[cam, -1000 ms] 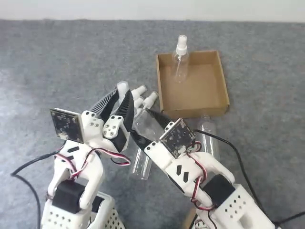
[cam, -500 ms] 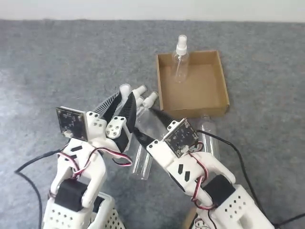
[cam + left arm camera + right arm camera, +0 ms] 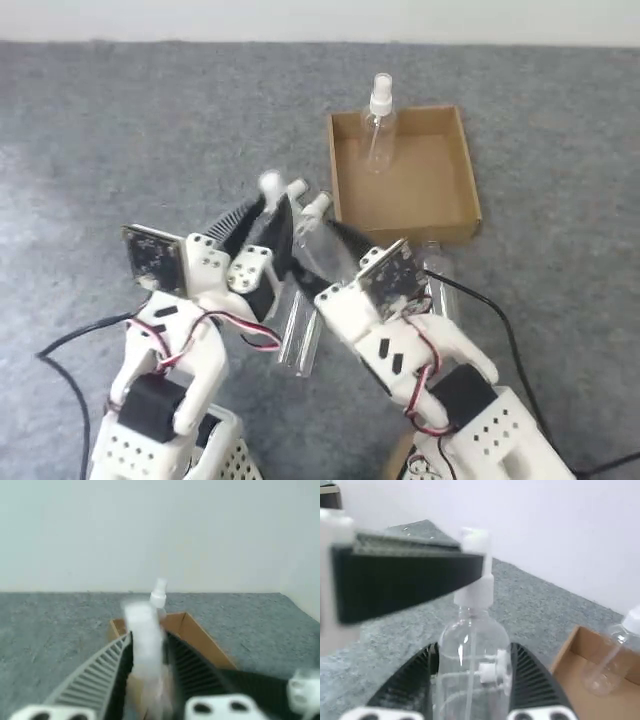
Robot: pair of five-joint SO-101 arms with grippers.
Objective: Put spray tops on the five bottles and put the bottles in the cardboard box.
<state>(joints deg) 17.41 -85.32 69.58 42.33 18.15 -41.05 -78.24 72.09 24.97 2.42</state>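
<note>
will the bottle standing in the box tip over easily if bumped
Probably. The bottle stands upright and is tall and narrow, so a nudge may topple it. It looks clear and empty, so likely light. The cardboard box wall beside it might catch it.

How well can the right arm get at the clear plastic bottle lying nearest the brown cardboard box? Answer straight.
Probably not yet: the right gripper is shut on another clear bottle. The lying bottle is close by, so it looks reachable once that gripper empties.

The grey carpeted table bore an open brown cardboard box, a clear plastic bottle lying flat, and white spray tops beside the box.
</note>
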